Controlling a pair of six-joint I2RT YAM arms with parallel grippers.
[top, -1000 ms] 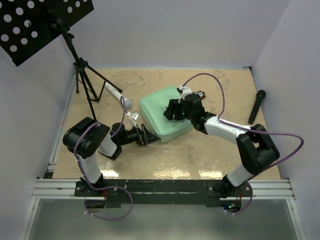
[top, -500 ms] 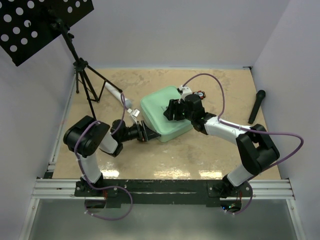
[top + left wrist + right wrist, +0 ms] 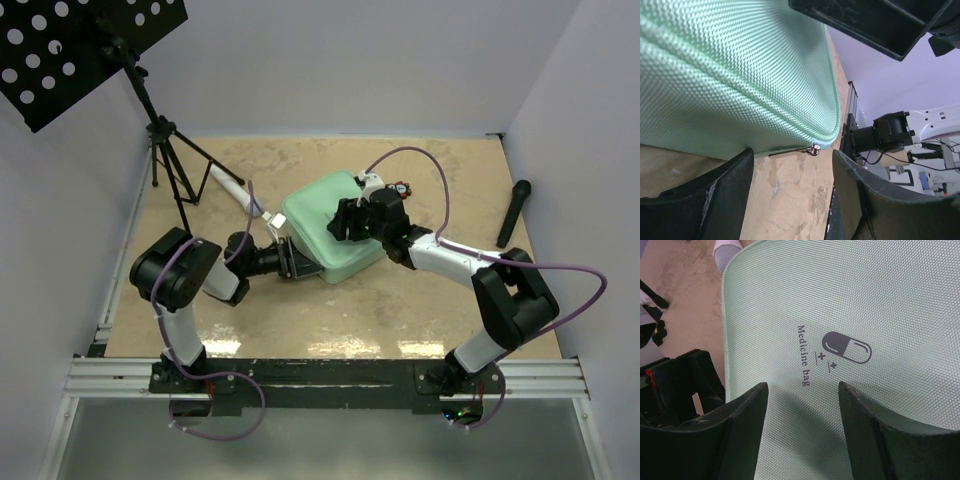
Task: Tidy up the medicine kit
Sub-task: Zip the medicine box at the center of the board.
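Near edge, top view: both arm bases sit on the rail at the front of the desk point(image 3: 400, 305). The left arm is folded low and reaches right.

Left hand point(image 3: 792, 167): we see it down at desk level, against the near-left side wall of the medicine kit point(image 3: 318, 228). The two fingers stand apart and grip nothing. A small metal zip pull point(image 3: 801, 149) hangs from the seam at the kit's rounded corner. It lies in the gap between the fingers, and we see no contact with either one.

Medicine kit: mint-green, closed, lying flat at mid-desk, turned at an angle to the desk edges.

Right hand point(image 3: 801, 390): it is over the kit's lid from the right side, fingers spread and empty. Between and just beyond them we read the pill logo point(image 3: 846, 347) and the words "Medicine bag". We cannot tell whether the fingertips press on the fabric or hover just above it.

Further back: a white-and-grey cylinder point(image 3: 232, 187) lies on the desk just beyond the kit's left corner. A small black-and-red gadget point(image 3: 400, 187) sits at the kit's far right corner, close to the right wrist. A black stick-shaped object point(image 3: 514, 212) lies well apart, near the right wall.

Far left: a tripod point(image 3: 172, 150) stands at the back corner and carries a perforated black panel point(image 3: 70, 50).
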